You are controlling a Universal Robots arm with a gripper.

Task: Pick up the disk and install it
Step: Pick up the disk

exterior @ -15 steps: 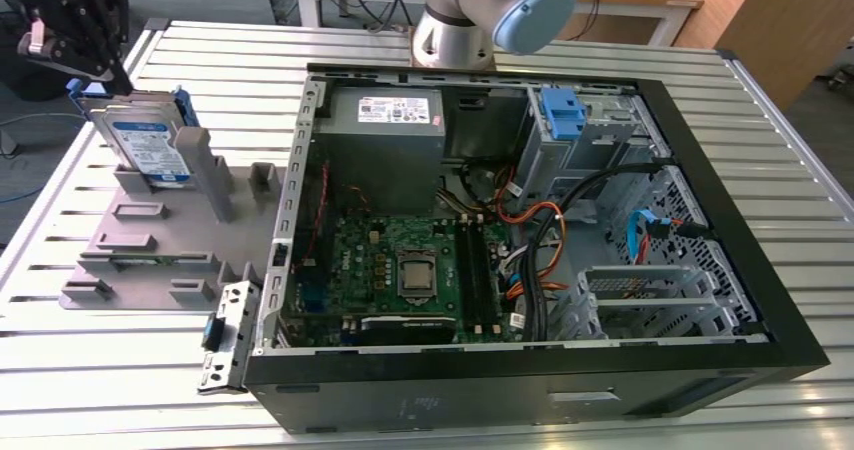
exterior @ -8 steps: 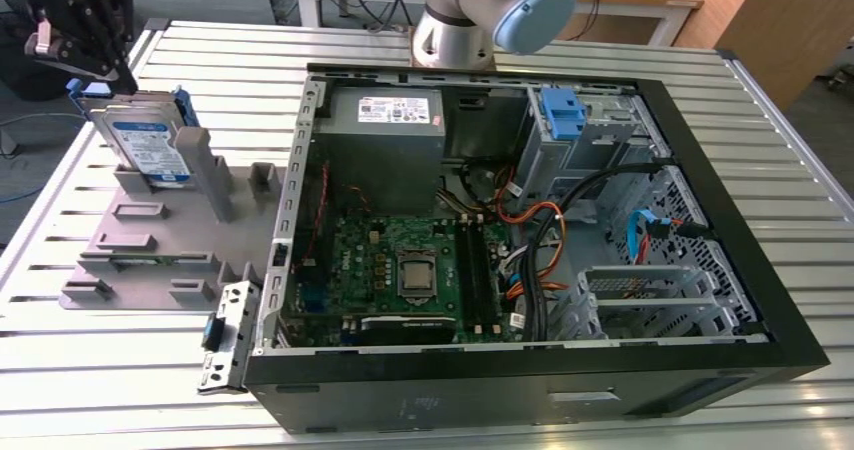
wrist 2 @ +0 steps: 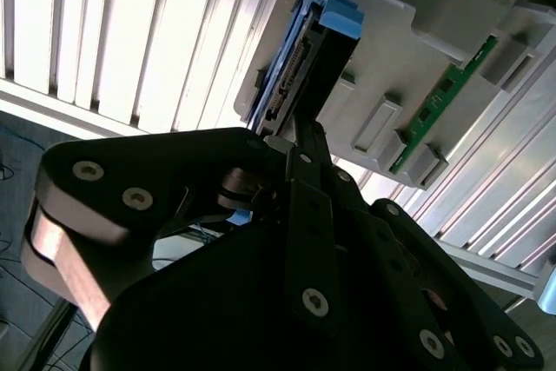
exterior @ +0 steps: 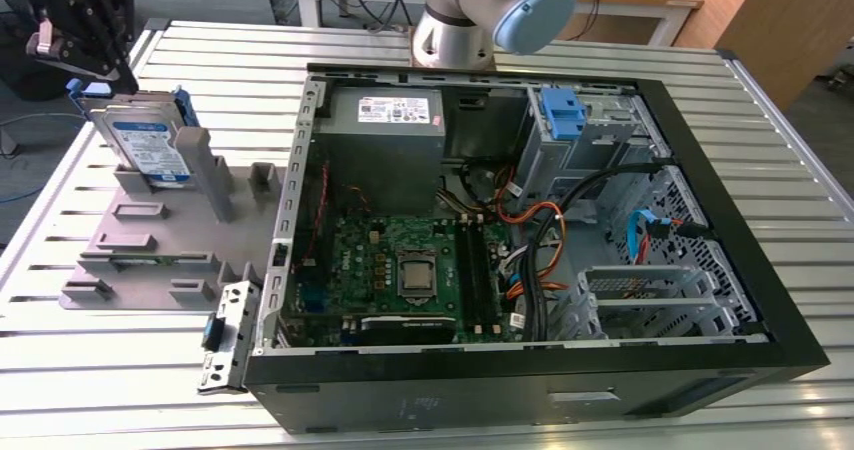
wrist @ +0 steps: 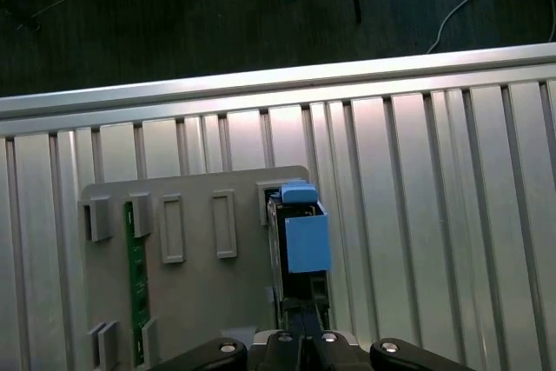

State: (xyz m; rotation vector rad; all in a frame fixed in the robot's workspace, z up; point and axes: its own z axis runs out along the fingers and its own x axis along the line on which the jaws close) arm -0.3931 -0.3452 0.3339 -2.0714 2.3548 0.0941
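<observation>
Disk (exterior: 144, 142) stands on edge in the grey holder (exterior: 134, 255) beside the open computer case (exterior: 534, 385), directly beneath the gripper (exterior: 115, 78) poised at its upper edge; whether the jaws are parted cannot be told.

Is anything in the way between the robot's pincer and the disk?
No, nothing visible is. In the exterior view the pincer hangs right above the disk, which stands on edge in the grey holder beside the open computer case. Whether they touch, I cannot tell.
</observation>
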